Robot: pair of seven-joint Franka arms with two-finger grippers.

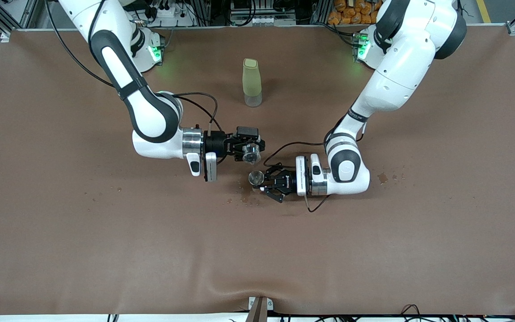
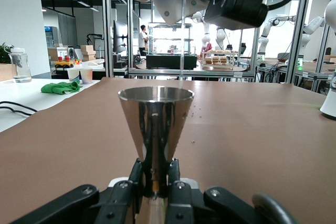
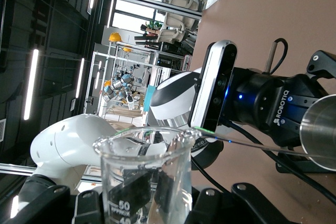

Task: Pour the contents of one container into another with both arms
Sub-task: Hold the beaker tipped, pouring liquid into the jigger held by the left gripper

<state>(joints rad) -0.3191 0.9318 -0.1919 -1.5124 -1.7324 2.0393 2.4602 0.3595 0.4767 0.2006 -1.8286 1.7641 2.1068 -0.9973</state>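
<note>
Jigger [image 1: 255, 178] comes first, lowest of the task's things in the front view, just right of the frame's centre, gripped at its narrow waist by the left gripper [image 1: 264, 180], whose fingers are clenched on it. It stands upright with its mouth facing up, as the left wrist view shows: the polished cone [image 2: 156, 124] rises straight from between the black fingers [image 2: 137, 179] in the lower middle of that frame. Just above it in the front view, and a touch to the left, the right gripper [image 1: 249, 150] is clamped around the cup [image 1: 251, 154], which is tipped over so that its long axis lies near level and its lip points down toward the jigger. A thin clear stream [image 2: 182, 24] falls through the upper middle of the left wrist frame into the jigger's mouth (so the pour looks to be under way). What matters is that the cup's lip sits directly over the jigger's open cone; the arms reach in from the two sides of the frame. I judge any sideways drift would send liquid onto the table [image 1: 373, 250], where wet spots [image 1: 385, 178] already show. Upper centre, a green bottle [image 1: 251, 82] stands untouched.
</note>
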